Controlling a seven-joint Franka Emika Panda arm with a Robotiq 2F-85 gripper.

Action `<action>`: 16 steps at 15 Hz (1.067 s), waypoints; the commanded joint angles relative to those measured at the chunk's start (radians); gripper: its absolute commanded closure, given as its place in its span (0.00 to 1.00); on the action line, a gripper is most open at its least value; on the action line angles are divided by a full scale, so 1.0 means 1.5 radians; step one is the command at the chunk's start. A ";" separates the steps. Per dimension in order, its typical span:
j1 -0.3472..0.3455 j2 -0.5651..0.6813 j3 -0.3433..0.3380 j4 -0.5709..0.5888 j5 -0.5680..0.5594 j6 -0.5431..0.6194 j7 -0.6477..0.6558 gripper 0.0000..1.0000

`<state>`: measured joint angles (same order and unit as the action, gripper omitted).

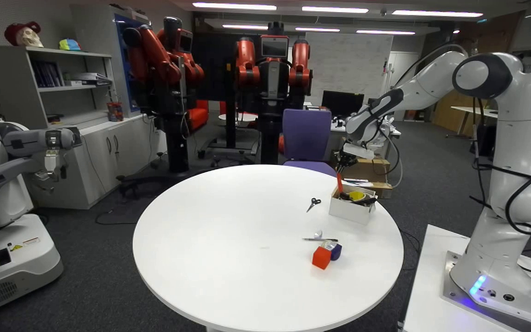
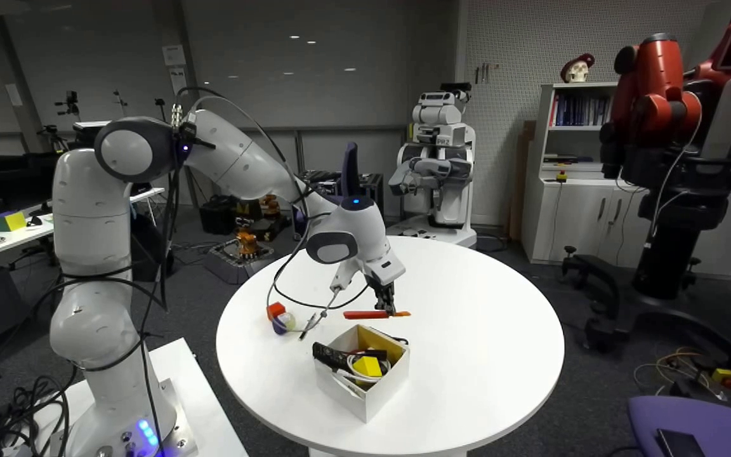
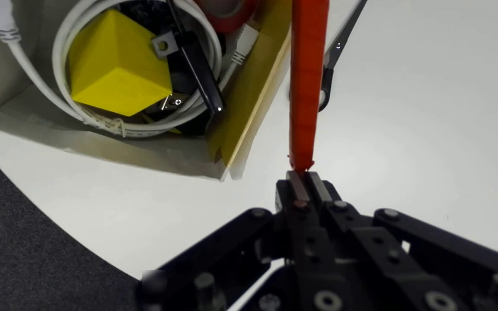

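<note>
Your gripper (image 3: 302, 174) has its fingertips pressed nearly together, pinching the red stick (image 3: 308, 77) near one end. In the wrist view, you see the stick run straight out from the tips, beside a wall of the white box (image 2: 388, 388) and across part of the dark scissors (image 3: 327, 78). In an exterior view, its longer red part points toward your arm's base, its short orange end away.
</note>
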<state>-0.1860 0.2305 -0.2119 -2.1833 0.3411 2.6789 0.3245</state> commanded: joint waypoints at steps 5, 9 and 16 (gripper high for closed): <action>0.006 -0.015 -0.028 -0.025 -0.083 0.011 0.019 0.99; 0.014 -0.017 -0.042 -0.032 -0.151 0.008 0.038 0.99; 0.032 -0.015 -0.040 -0.041 -0.225 -0.009 0.052 0.99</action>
<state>-0.1609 0.2304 -0.2606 -2.2197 0.0522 2.6763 0.3731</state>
